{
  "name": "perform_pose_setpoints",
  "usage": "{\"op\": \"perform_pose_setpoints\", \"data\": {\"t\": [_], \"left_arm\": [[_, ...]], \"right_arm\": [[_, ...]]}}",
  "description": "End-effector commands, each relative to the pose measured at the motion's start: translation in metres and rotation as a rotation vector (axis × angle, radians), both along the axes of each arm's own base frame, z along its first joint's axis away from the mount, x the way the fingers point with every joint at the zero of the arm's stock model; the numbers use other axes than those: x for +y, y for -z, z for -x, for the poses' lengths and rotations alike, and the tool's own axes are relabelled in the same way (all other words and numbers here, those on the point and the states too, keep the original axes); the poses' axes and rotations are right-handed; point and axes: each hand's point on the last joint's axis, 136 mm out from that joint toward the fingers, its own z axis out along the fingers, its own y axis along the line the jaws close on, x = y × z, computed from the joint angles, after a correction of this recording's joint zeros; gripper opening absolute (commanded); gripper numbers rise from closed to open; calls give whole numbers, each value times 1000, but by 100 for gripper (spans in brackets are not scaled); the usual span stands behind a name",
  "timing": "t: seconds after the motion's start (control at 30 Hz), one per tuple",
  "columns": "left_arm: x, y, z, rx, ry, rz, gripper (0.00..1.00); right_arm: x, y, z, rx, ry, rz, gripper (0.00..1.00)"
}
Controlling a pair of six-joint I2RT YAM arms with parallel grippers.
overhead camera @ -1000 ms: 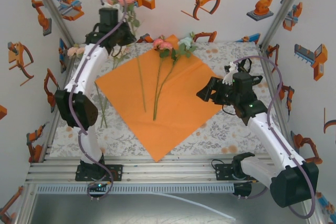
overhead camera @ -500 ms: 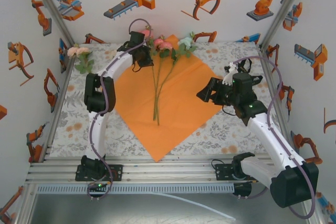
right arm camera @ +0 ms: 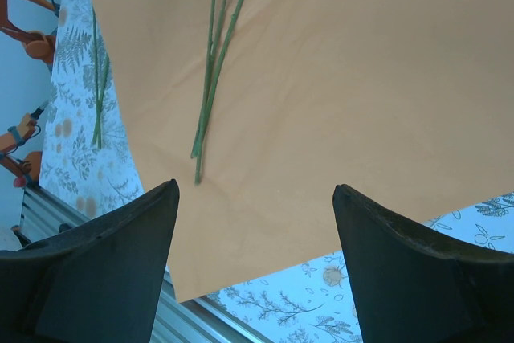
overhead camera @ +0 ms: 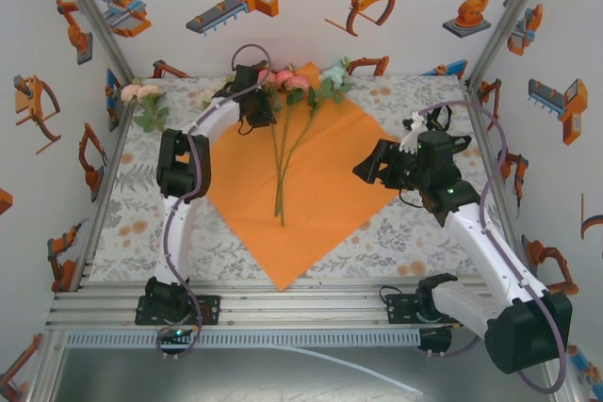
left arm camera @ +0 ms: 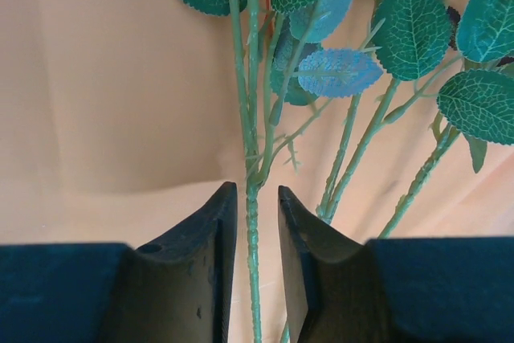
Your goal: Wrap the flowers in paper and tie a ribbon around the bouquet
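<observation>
- A bright orange rectangular sheet of thin paper (overhead camera: 330,200) lies flat on the bench (overhead camera: 419,233), one corner pointing toward the arm bases.
- The small bunch of artificial flowers (overhead camera: 295,84), with pink and mint blooms, rests on that sheet. Its blooms are at the far corner and its long stems run toward the near side.
- The left claw (left arm camera: 257,190) sits low at the bunch's leafy end. Its jaws stand narrowly apart, and one thin green stem (left arm camera: 254,230) passes between them.
- The right claw (right arm camera: 257,186) hovers above the sheet's right part, jaws wide with nothing between them.
- A separate spray of pale pink flowers (overhead camera: 141,96) lies by the left wall, well apart from the sheet.
</observation>
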Motion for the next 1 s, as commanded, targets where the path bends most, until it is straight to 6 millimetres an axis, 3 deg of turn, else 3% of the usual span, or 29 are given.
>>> {"op": "perform_pose_setpoints", "data": {"t": [0.0,0.1,0.2,0.3,0.37,0.43,0.53,0.67,0.97], "left_arm": [[25,-95,3,-171,-8,-28,32],[72,-129,21,-243,-61,-134,32],[141,-137,38,-247,-124,-326,33],[220,-130,52,-174,-212,-528,33],[265,-121,57,-107,-273,-573,33],[293,-108,60,-44,-297,-540,34],[318,-85,55,31,-323,-463,36],[333,-58,43,86,-344,-442,37],[337,-16,15,132,-302,-456,42]], "right_arm": [[-4,-3,3,-20,10,10,71],[-3,-4,3,-24,6,8,71],[-2,-3,2,-28,-1,3,71],[0,-1,1,-29,-7,-1,71],[1,1,-1,-28,-9,-6,71],[3,3,-2,-25,-14,-8,71],[3,7,-3,-18,-12,-7,71],[3,10,-5,-5,-15,-3,71],[2,12,-9,11,-7,13,71]]}}
